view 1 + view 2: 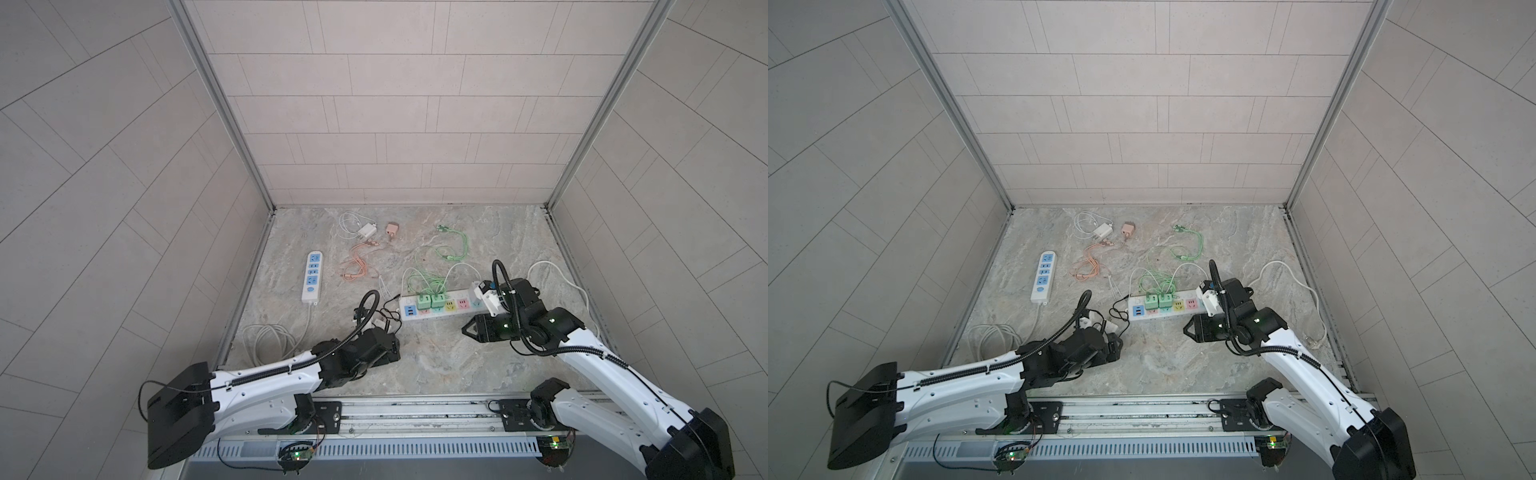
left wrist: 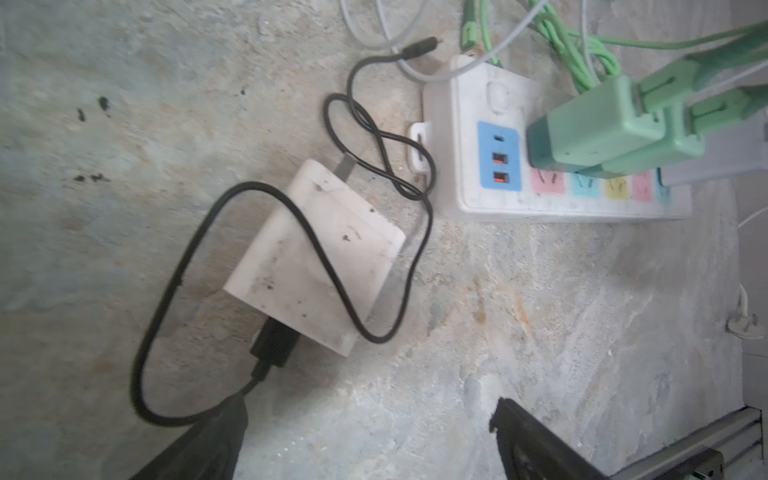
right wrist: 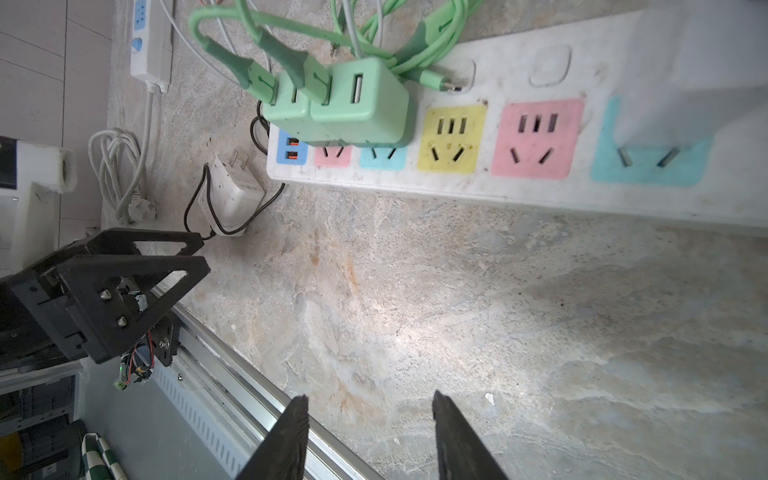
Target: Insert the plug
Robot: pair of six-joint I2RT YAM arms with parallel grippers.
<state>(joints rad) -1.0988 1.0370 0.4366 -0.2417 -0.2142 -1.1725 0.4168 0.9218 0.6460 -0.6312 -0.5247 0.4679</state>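
Marble floor [image 1: 436,365], tiled walls [image 1: 395,124]. Left of centre in both top views, the left gripper [image 2: 368,407] gapes wide and empty near the white plug [image 2: 316,257], which lies flat just beside the strip's [image 3: 498,83] left end. Right of centre, the right gripper [image 3: 370,400] is narrowly parted and empty.

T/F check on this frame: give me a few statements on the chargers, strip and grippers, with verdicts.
1. Two green chargers are plugged into the coloured power strip. True.
2. The left gripper holds the white charger. False: its jaws are open and the charger lies on the table.
3. The yellow socket is free. True.
4. The right gripper grips the power strip. False: its jaws stand apart with nothing between them.
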